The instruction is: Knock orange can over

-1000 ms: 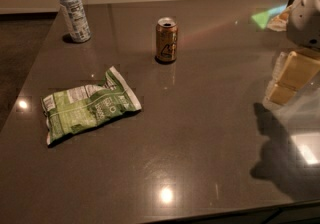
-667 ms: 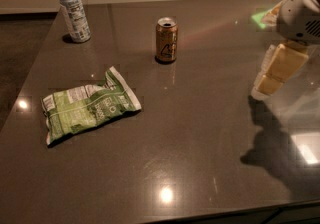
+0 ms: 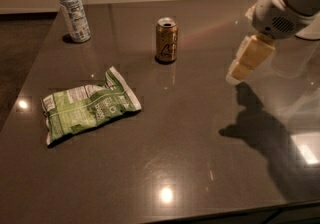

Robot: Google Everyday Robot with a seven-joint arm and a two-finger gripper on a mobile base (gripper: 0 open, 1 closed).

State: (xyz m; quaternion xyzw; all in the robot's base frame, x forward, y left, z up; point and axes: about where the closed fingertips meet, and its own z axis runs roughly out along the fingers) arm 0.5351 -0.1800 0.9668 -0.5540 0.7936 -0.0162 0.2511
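Change: over the last second we see the end effector (image 3: 240, 70) travel leftward across the right side of the surface (image 3: 190, 133), and its shadow slides along with it.
End effector position: it hangs above the right part of the surface, tip angled down and to the left, under the white arm (image 3: 290, 3) that enters from the upper right corner.
End effector state: it is spread wide open; it holds nothing that we can make out.
Meaning for the task: we judge this as the approach phase. The gap to the orange can (image 3: 166, 40) is narrowing, yet the two are well apart and no contact has been made.
Orange can position: it stands upright in the upper middle of the surface, to the left of the end effector and to the right of the clear bottle (image 3: 74, 10).
Orange can look: we see an orange-brown body, a silver top and a dark logo on the side facing us, with a faint reflection below it in the glossy surface.
Progress: the can is not yet knocked over.
Neighbours: a green chip bag (image 3: 87, 105) lies flat nearer to us on the left, well apart from the can; the bottle stands at the far left corner.
Next move, as we judge it: a sideways push high on the can would tip it.
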